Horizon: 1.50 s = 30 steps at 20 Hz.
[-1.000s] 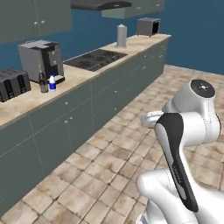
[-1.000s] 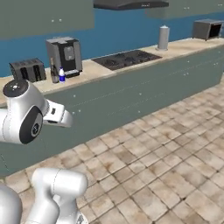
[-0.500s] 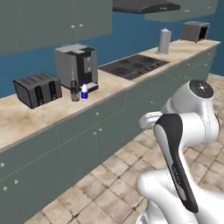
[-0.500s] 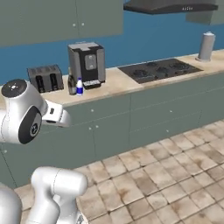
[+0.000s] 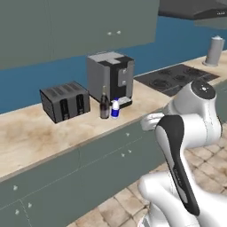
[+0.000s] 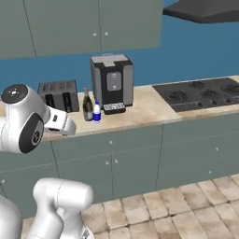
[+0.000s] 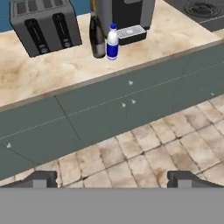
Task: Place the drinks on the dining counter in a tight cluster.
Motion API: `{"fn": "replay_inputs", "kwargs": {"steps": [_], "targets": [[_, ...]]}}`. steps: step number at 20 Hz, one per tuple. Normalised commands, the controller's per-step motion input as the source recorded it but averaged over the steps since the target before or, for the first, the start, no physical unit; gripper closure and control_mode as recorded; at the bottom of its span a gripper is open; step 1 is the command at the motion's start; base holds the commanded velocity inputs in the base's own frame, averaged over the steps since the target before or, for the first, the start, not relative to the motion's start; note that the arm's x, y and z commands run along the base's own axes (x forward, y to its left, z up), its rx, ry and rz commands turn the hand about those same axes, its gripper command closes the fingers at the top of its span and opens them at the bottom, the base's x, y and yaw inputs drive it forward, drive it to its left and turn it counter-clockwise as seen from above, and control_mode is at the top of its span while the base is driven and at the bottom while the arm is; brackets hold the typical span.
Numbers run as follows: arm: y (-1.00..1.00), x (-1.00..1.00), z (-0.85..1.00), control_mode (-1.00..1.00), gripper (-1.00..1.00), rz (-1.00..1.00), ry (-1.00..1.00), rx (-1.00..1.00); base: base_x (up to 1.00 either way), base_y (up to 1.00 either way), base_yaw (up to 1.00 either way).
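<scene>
Currently I see two of the drinks on the marble worktop, upper centre of the hand view: a dark bottle (image 7: 96, 35) and, touching or just beside it on its right, a small white bottle with a blue label (image 7: 112, 42). Both stand upright between the toaster (image 7: 45, 25) and the drip tray of the coffee machine (image 7: 124, 12), near the counter's front edge (image 7: 131, 70), which I judge leaves them reachable from the front. I cannot make out a third drink. This worktop, with wall cabinets above it, is not the dining counter, so nothing is delivered yet. My gripper (image 7: 112, 177) is spread wide and holds nothing; its fingertips (image 7: 40, 178) sit at the bottom of the hand view over floor tiles, well apart from the bottles. In both base views the arm is folded close to the base, elbow up, hand aimed forward and down toward the cabinet fronts.
</scene>
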Motion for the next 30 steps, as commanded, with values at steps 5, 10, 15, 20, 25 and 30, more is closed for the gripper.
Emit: {"fn": "replay_inputs", "kwargs": {"steps": [5, 10, 15, 20, 25, 30], "targets": [[0.00, 0.00, 0.00, 1.00, -1.00, 0.00, 0.00, 0.00, 1.00, -0.46, 0.48], [0.00, 0.00, 0.00, 1.00, -1.00, 0.00, 0.00, 0.00, 0.98, -0.64, 0.52], [0.00, 0.00, 0.00, 1.00, -1.00, 0.00, 0.00, 0.00, 0.76, -0.66, 0.37], [0.00, 0.00, 0.00, 1.00, -1.00, 0.00, 0.00, 0.00, 0.84, 0.14, 0.00], [0.00, 0.00, 0.00, 1.00, -1.00, 0.00, 0.00, 0.00, 0.64, 0.61, -0.16], [0.00, 0.00, 0.00, 1.00, -1.00, 0.00, 0.00, 0.00, 0.01, 0.01, -0.01]]}}
